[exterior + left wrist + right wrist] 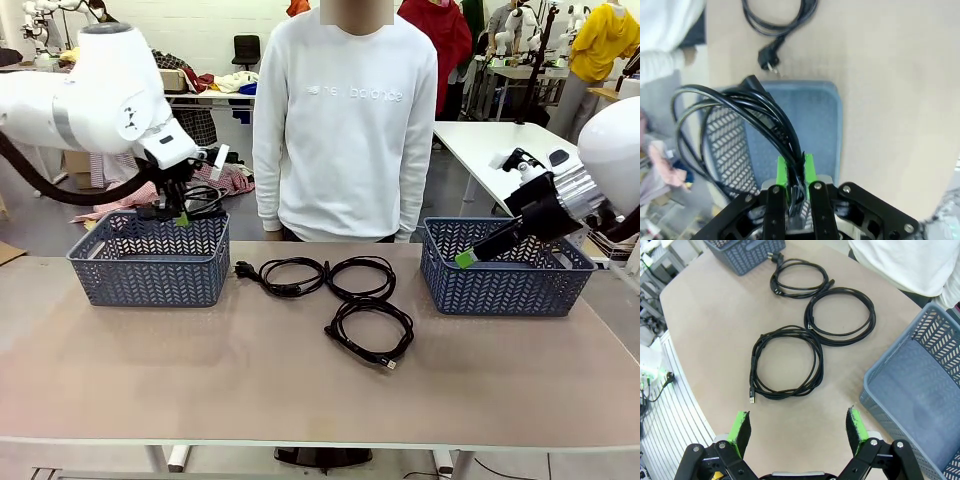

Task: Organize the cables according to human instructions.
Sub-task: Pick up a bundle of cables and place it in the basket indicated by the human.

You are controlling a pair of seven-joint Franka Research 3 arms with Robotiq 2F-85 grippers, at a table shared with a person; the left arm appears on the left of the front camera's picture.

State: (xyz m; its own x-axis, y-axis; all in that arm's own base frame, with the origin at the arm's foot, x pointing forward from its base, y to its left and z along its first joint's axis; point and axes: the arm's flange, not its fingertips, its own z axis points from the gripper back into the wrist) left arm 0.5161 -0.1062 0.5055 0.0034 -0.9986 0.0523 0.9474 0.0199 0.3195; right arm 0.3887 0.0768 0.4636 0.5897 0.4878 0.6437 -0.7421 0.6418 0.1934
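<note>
Three black cables lie coiled in the middle of the table: one with a plug (285,291) (776,257) nearest the left basket, one (360,260) (808,315) to its right, and one (360,352) (755,362) in front of them. My left gripper (183,215) (796,175) is shut on a fourth cable (203,198) (730,115), whose coil hangs over the left blue basket (150,270) (822,125). By the front left corner of the right blue basket (500,285) (920,390), my right gripper (468,257) (799,415) hangs open with nothing between its fingers.
A person in a white sweatshirt (345,120) stands at the far edge between the baskets, arms down. The near half of the table (200,380) is bare. The plugged cable (780,20) lies just beyond the left basket in the left wrist view.
</note>
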